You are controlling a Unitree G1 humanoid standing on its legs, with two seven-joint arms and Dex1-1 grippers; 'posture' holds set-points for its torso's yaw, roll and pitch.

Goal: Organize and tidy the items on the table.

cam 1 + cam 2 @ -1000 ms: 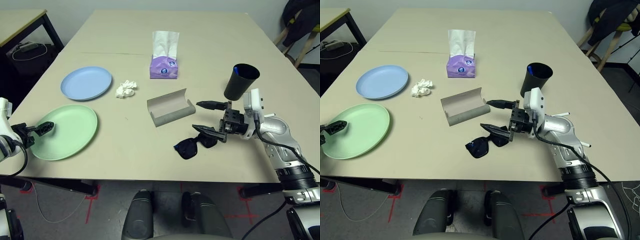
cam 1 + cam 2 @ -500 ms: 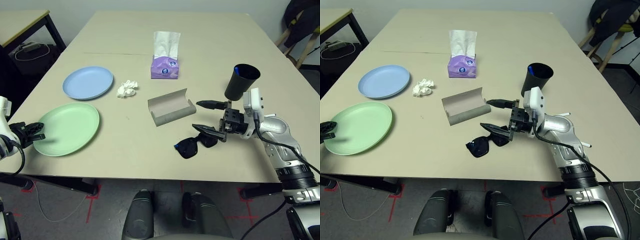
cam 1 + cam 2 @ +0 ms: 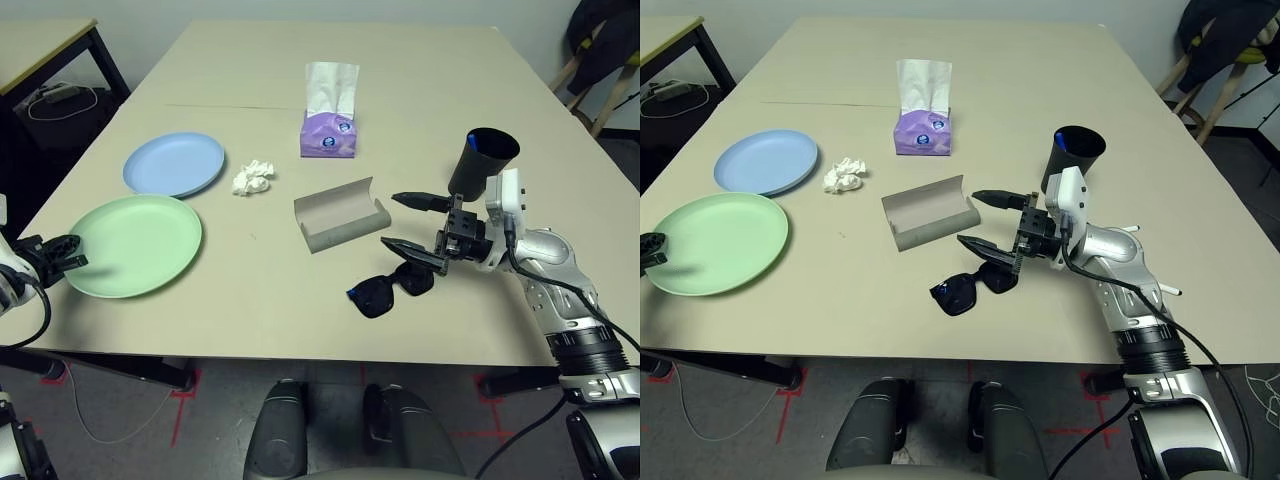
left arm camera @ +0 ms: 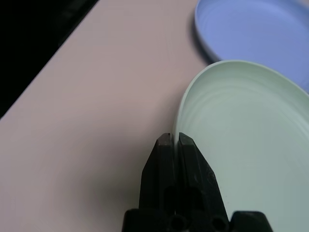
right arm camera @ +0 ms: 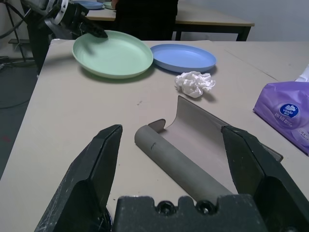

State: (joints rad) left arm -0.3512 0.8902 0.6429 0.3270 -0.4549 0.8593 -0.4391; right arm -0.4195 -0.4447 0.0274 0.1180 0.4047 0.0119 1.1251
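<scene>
At the table's (image 3: 250, 300) near-left edge, left gripper (image 3: 68, 253) is clamped on the rim of the green plate (image 3: 135, 243); left wrist view shows both black fingers (image 4: 164, 159) pinched together with the plate edge between them. Green plate looks slightly tilted, gripped side raised, but can't confirm how much. Blue plate (image 3: 174, 163) sits flat just behind it, edges close together, contact unclear. Crumpled tissue (image 3: 252, 177) lies just right of the blue plate. Purple tissue box (image 3: 328, 135) stands farther back, white sheet sticking up. Grey glasses case (image 3: 340, 214) lies open mid-table. Right gripper (image 3: 407, 222) hovers level, pointing left, jaws spread wide, holding nothing; the case's right end is just in front of its tips. Black sunglasses (image 3: 388, 289) lie just below the lower finger, contact unclear. Black cup (image 3: 481, 163) stands behind the right wrist, something blue inside.
</scene>
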